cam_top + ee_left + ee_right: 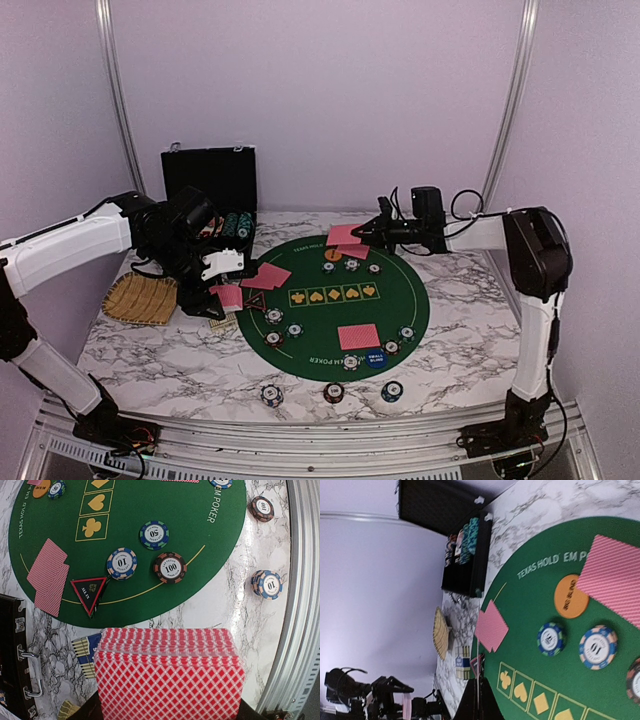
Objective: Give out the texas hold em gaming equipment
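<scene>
The marbled tabletop (pixel 180 350) carries a round green poker mat (pixel 400 300). A black chip case (pixel 210 180) stands open at the far left, and more chips are racked inside it. A woven straw tray (pixel 135 298) lies off the mat's left edge.

The left end effector (pixel 225 285) hangs over the mat's left rim, clamped on the deck of red-backed playing cards (pixel 170 680), which fills the bottom of its wrist view. The right end effector (pixel 385 232) reaches over the far side of the mat. Its fingers show only as a dark wedge at the bottom of its own view, closed on a card.

Cards already lie face down on the mat:
- a pair at the left (pixel 48 576)
- a single card at the far side (pixel 347 238)
- a single card at the near side (pixel 359 336)

The right side shows none, and the five suit boxes in the middle are bare.

The orange disc (pixel 571 596) sits by the far card. The blue "small blind" disc (pixel 376 360) sits near the near card, and the red-edged triangle (pixel 89 594) lies just beside the left pair.

Striped poker chips (pixel 121 563) lie in small groups on the mat. Three more (pixel 334 392) rest off it along the near edge.

The job looks well advanced. More cards, and perhaps those outlying chips, seem to be what is left.
</scene>
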Robot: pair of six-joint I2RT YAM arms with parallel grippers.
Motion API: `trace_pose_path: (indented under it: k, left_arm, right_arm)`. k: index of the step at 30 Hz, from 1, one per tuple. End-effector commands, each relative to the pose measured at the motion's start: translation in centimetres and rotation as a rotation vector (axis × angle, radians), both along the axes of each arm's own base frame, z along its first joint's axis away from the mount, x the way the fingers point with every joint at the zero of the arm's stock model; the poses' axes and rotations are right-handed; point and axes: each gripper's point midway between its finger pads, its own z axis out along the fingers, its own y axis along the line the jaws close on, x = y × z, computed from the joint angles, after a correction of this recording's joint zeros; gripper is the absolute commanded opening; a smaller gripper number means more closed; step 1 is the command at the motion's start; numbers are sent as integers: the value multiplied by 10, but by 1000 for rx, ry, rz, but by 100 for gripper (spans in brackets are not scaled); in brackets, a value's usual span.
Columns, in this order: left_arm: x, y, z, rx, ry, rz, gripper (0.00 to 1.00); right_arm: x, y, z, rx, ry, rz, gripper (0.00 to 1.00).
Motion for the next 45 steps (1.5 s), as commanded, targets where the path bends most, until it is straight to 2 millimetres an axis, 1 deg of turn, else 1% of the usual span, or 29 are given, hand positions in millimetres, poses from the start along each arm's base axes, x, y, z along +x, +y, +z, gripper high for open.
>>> trace_pose_path:
  k: [1, 6, 7, 16, 18, 20, 27, 30, 36, 39, 41, 44, 45]
  left_arm:
    - [0, -2, 11, -24, -8, -3, 15]
    - [0, -2, 12, -25, -10, -3, 15]
    - [-1, -2, 12, -25, -10, -4, 15]
    - [-1, -1, 13, -26, -10, -3, 15]
    - [-1, -1, 13, -26, -11, -3, 15]
    - [-1, -1, 13, -25, -10, -4, 15]
    - [-2, 0, 13, -25, -10, -6, 15]
    - [-3, -1, 13, -26, -9, -7, 15]
    - [-4, 0, 14, -30, -8, -7, 15]
    - [-4, 0, 14, -31, -8, -8, 15]
    - [-4, 0, 14, -30, -8, -8, 15]
    - [-3, -1, 14, -31, -8, -7, 15]
    - [-2, -2, 15, -32, -10, -7, 15]
  right_arm:
    - [38, -22, -21, -102, -16, -63, 0]
    - [67, -33, -37, -162, -18, -106, 0]
    - [70, -34, -44, -173, -5, -112, 0]
    - [85, -39, -83, -239, 56, -147, 0]
    - [87, -39, -88, -246, 65, -150, 4]
    - [89, -40, -92, -261, 68, -156, 11]
    - [89, -48, -88, -332, 53, -164, 34]
    - [87, -55, -85, -389, 40, -176, 45]
    - [81, -69, -75, -494, 21, -193, 61]
    - [77, -75, -66, -554, -1, -207, 69]
    - [74, -77, -55, -588, -32, -218, 73]
    - [63, -69, -32, -587, -81, -215, 78]
    - [55, -64, -26, -575, -90, -205, 80]
